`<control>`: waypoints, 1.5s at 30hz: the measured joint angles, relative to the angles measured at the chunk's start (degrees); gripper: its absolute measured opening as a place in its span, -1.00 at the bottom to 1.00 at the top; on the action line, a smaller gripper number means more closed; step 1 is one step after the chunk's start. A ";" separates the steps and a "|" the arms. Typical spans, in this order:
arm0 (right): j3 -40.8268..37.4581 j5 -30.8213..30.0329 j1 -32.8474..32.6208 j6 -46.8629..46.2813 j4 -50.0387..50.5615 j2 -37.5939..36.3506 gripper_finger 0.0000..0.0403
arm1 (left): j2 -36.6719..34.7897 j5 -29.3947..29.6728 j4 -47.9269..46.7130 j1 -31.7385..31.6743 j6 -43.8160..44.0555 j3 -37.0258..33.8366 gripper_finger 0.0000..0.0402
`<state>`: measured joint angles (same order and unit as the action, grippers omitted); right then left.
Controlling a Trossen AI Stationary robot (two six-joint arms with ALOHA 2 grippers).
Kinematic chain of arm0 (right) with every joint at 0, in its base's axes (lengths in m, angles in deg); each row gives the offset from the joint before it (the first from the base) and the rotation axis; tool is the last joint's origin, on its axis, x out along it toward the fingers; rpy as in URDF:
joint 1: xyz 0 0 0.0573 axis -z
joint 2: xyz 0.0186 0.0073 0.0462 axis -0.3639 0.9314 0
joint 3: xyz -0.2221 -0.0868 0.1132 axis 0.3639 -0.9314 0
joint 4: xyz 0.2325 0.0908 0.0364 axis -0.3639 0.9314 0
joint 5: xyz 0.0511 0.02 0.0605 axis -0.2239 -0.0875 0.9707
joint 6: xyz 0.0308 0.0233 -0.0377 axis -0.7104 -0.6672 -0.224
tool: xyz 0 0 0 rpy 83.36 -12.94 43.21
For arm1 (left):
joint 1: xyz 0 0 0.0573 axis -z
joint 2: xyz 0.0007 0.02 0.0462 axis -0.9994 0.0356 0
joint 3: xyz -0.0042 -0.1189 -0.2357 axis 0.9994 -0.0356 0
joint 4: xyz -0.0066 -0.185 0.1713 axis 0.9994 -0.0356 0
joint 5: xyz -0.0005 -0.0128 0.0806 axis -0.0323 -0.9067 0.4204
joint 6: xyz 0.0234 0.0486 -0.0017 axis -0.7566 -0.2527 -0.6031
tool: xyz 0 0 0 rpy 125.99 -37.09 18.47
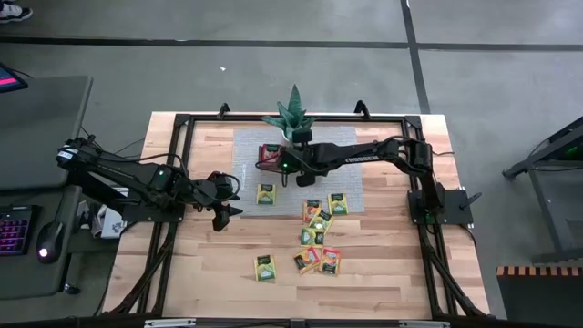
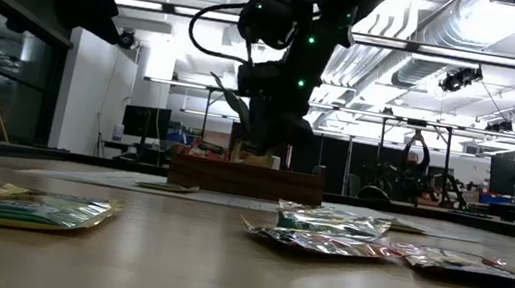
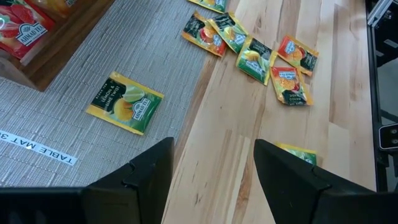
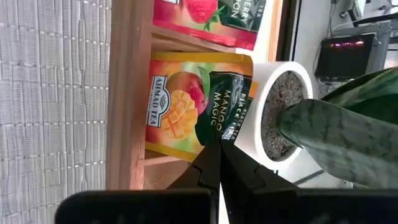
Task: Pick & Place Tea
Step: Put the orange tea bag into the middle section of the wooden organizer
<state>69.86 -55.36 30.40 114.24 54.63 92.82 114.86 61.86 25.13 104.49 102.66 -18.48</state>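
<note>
Pale smooth wooden table [image 1: 383, 282], grey woven mat [image 3: 56, 118], glossy foil tea packets [image 3: 126, 103], brown wooden tray [image 4: 127, 93]

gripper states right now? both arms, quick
Left gripper: open, holding nothing, above the table edge of the grey mat.
Right gripper: shut on the mango tea packet, over the wooden tray.

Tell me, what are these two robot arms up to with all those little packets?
They are sorting tea packets into a wooden tray. The right gripper is shut and sits over the tray beside the potted plant, right at a mango tea packet lying in one compartment. The left gripper is open and empty, hovering over the table near a yellow-green packet on the grey mat. More packets lie scattered on the table.
</note>
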 joint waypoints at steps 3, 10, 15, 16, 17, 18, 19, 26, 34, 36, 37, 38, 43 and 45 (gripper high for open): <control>0.00 1.33 0.00 0.19 -0.21 0.00 -1.00 | 0.00 0.00 0.00 0.00 -0.01 0.00 0.09; 0.00 4.11 -0.07 -0.62 -0.22 0.00 -1.00 | 0.00 0.00 0.00 0.00 0.08 0.00 0.09; 0.00 5.08 -0.07 -1.32 -0.18 -0.23 -0.92 | 0.00 0.00 0.00 0.02 0.10 0.00 0.09; 0.00 5.58 -0.07 -1.36 -0.42 -0.37 -0.89 | 0.00 0.00 0.00 0.02 0.10 0.00 0.09; 0.00 5.89 -0.07 -1.42 -0.63 -0.64 -0.85 | 0.00 0.00 0.02 0.01 0.10 0.00 0.09; 0.00 6.04 -0.09 -1.45 -0.61 -0.92 -0.81 | 0.00 0.00 0.02 0.01 0.10 0.00 0.09; 0.00 5.98 -0.11 -1.45 -0.87 -1.14 -0.77 | 0.00 -0.01 0.02 0.01 0.11 0.00 0.09; 0.02 6.81 -0.10 -4.05 -1.14 -2.38 -0.40 | 0.00 -0.13 0.07 0.00 0.12 0.00 0.09; 0.02 12.97 -1.97 -14.03 4.40 -5.13 -0.03 | 0.01 -0.48 0.08 0.02 0.08 0.00 0.09; 0.02 15.79 -2.84 -16.31 5.86 -5.62 0.01 | 0.02 -0.28 0.07 0.02 0.06 0.00 0.09; 0.02 17.54 -3.29 -17.15 6.89 -5.77 0.02 | 0.00 -0.24 0.13 0.02 0.06 0.00 0.09; 0.02 19.37 -3.78 -17.80 7.61 -5.81 0.02 | 0.02 -0.14 0.09 0.02 0.04 0.00 0.09; 0.02 28.82 -5.42 -20.25 11.20 -5.81 -0.02 | 0.02 -0.04 0.09 0.00 -0.08 0.00 0.09; -0.60 32.22 -5.62 -21.17 11.23 -5.84 -0.05 | 0.00 0.04 0.09 0.02 -0.10 0.00 0.09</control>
<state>69.26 -23.13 24.78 93.07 65.85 86.99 114.86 61.90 25.22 104.51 102.57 -18.48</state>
